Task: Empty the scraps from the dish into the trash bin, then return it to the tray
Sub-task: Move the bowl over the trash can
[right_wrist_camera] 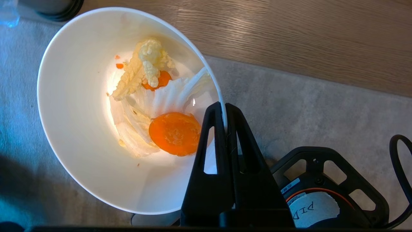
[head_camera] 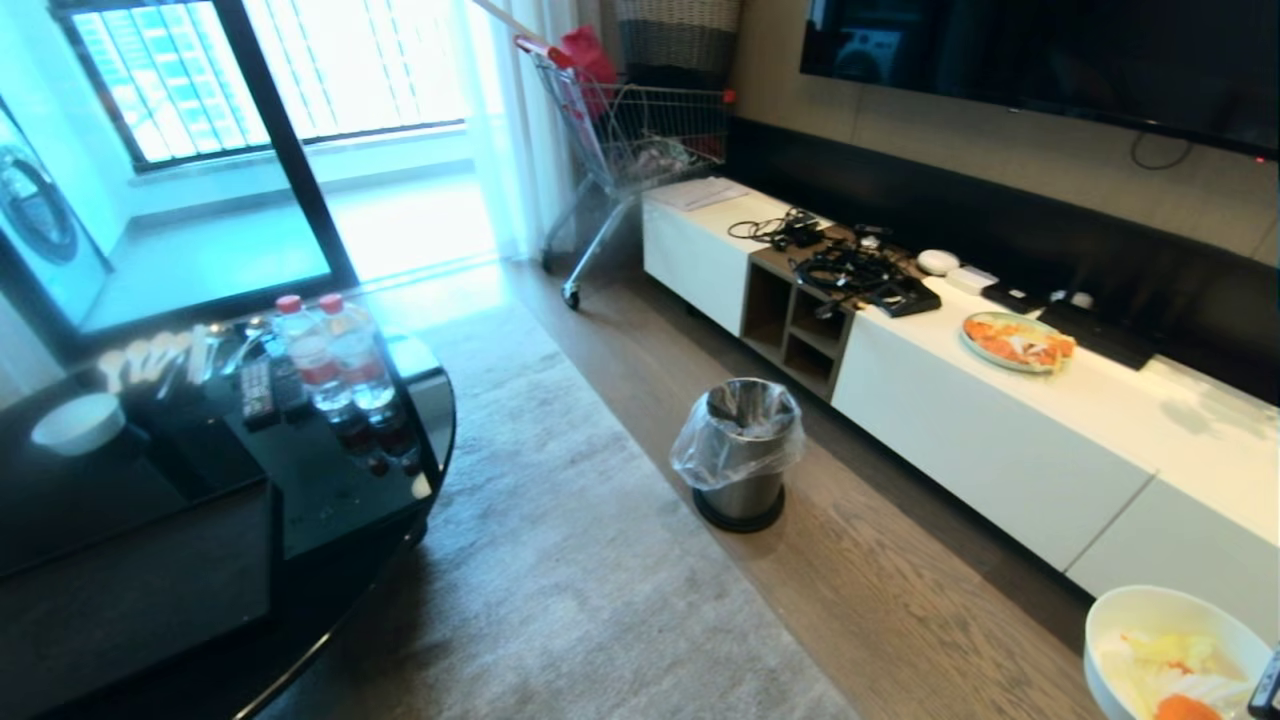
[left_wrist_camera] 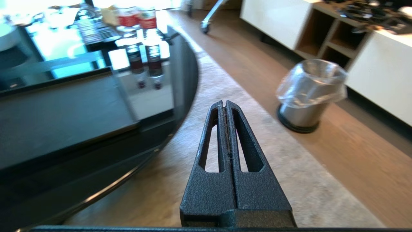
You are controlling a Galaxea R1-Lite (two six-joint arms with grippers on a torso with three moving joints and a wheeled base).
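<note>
so, we are seeing right gripper pinching thin rim of dish, holding glossy deep bowl level above rug so scraps are staying inside: leafy pale bits, round orange slice. trash bin, brushed steel, crinkly clear liner, standing well ahead. tray probably matte slab on glass table. left gripper idling, fingers pressed together.

bowls: 2 | bottles: 2 | trash bin: 1 | plate: 1
</note>
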